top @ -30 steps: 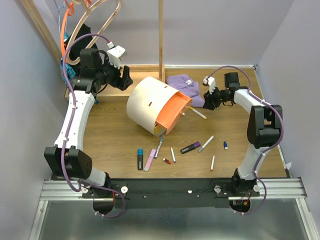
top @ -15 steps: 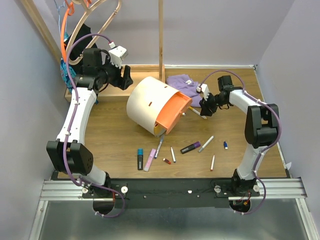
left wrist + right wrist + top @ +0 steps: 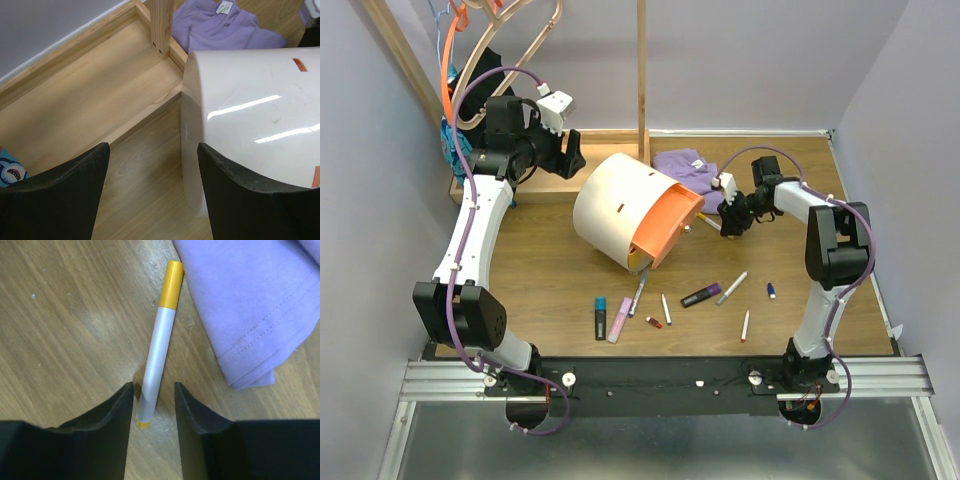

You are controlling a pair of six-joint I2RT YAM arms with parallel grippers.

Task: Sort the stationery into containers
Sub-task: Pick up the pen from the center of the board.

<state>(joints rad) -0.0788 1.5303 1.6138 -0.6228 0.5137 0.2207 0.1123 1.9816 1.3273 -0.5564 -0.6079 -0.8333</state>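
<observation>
Descending since a second ago, my right gripper (image 3: 154,390) is now sitting low over the white pen with the yellow cap (image 3: 159,340). That pen is lying flat on the brown wooden table (image 3: 65,330), its capped end just beside the hem of the crumpled purple cloth (image 3: 250,295). My right jaws are standing apart, straddling the pen's uncapped end with a sliver of table showing on either side, so I am not clamping it. Just left of the pen, the cream-white drum-shaped container (image 3: 615,205) is resting with its orange face turned toward it. Nearer my bases, the other markers and thin white pens (image 3: 620,318) are lying scattered, well apart from the drum's far side. My left gripper (image 3: 151,147) is hovering there with jaws spread wide and holding nothing, over the edge of the light wooden tray (image 3: 75,115) beside the drum.
</observation>
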